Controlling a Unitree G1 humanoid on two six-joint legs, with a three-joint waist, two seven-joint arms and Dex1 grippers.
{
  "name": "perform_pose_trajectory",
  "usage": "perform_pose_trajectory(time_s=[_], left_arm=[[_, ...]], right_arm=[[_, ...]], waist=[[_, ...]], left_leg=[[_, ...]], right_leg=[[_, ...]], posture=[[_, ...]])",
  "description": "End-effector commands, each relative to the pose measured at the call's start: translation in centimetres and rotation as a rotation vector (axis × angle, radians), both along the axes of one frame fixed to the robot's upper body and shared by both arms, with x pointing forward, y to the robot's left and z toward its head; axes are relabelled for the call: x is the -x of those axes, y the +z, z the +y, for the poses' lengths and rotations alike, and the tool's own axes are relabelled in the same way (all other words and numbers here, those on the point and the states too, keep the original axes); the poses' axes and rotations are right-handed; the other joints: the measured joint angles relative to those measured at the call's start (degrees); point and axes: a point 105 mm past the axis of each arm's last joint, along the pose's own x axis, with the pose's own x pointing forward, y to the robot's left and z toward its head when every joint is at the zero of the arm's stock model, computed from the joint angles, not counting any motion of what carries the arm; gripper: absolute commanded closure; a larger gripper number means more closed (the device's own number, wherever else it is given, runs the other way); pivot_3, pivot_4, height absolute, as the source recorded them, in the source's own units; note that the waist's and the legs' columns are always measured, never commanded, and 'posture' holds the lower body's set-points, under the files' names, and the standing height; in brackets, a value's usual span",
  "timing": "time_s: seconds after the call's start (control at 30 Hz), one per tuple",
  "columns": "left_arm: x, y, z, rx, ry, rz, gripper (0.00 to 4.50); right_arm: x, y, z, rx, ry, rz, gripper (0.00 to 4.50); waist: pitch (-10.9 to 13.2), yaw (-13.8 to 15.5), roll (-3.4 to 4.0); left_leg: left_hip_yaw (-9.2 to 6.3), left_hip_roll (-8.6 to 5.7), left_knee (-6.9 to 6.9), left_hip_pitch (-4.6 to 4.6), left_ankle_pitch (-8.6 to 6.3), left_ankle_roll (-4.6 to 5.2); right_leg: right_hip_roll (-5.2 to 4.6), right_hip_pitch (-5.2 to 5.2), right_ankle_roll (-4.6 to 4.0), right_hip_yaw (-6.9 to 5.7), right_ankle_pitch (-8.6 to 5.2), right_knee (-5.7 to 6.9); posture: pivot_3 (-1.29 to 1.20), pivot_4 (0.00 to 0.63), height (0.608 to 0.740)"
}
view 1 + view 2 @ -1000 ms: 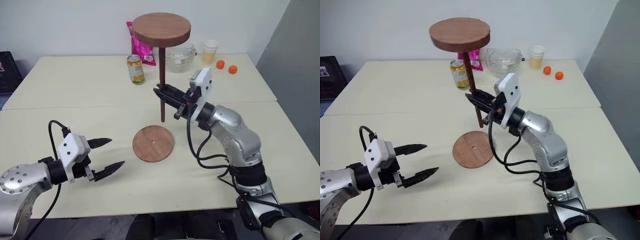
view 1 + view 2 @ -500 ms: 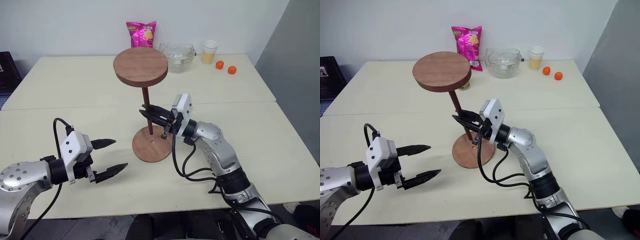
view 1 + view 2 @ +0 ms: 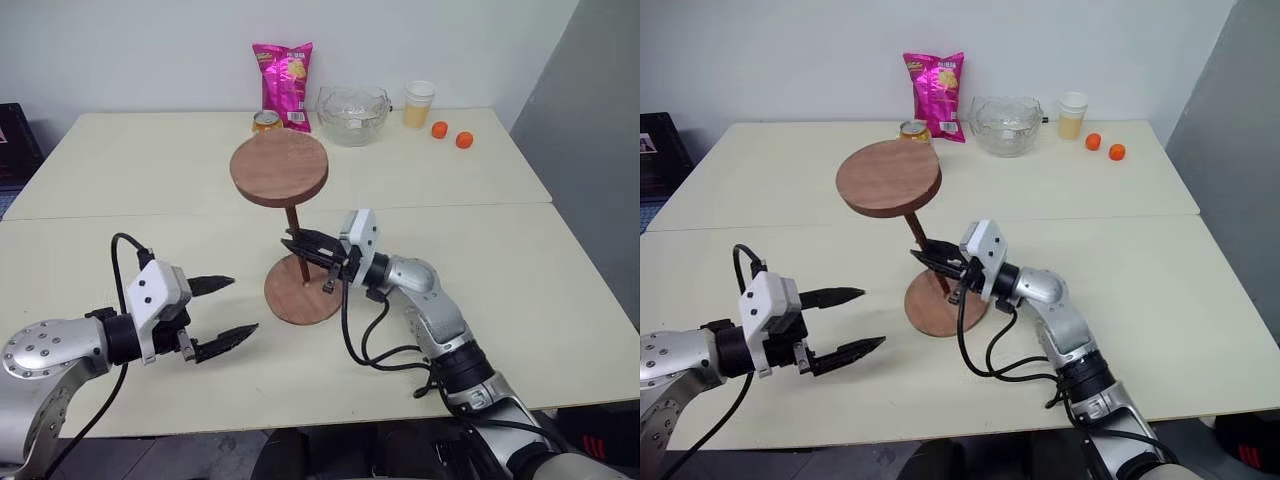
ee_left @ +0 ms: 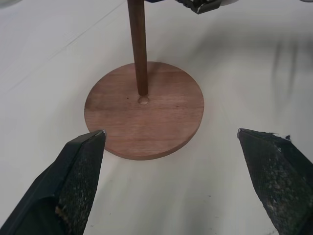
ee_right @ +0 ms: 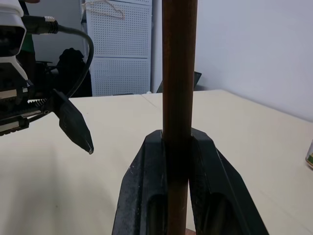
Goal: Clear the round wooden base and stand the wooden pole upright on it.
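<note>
my right gripper [image 3: 303, 246] clenched on wooden pole [image 3: 296, 240], tip on round wooden base [image 3: 300, 296] beside hole; left gripper [image 3: 230, 309] spread, empty

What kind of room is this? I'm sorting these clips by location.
Probably a lab or office test room rather than a home: two plain cream tables pushed together against a bare white wall, and the right wrist view shows a white pegboard panel. A chip bag and glass bowl sit like props.
</note>
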Motion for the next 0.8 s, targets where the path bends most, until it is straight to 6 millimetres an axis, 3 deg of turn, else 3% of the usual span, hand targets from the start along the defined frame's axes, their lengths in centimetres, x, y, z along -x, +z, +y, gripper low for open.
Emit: perform_pose_trajectory(time_s=[0.03, 0.8], left_arm=[[0.1, 0.3, 0.1, -0.034, -0.02, -0.023, 0.0], [0.1, -0.5, 1.3, -0.036, -0.013, -0.024, 0.0]], right_arm=[[0.4, 1.0, 0.2, -0.035, 0.008, -0.048, 4.27], [0.5, -0.4, 0.7, -0.012, 0.001, -0.044, 4.27]], waist=[[0.0, 0.0, 0.0], [0.0, 0.0, 0.0]], left_leg=[[0.0, 0.0, 0.0, 0.0, 0.0, 0.0], [0.0, 0.01, 0.0, 0.02, 0.0, 0.0]], right_leg=[[0.0, 0.0, 0.0, 0.0, 0.0, 0.0], [0.0, 0.01, 0.0, 0.0, 0.0, 0.01]], posture=[[0.0, 0.15, 0.74], [0.0, 0.15, 0.74]])
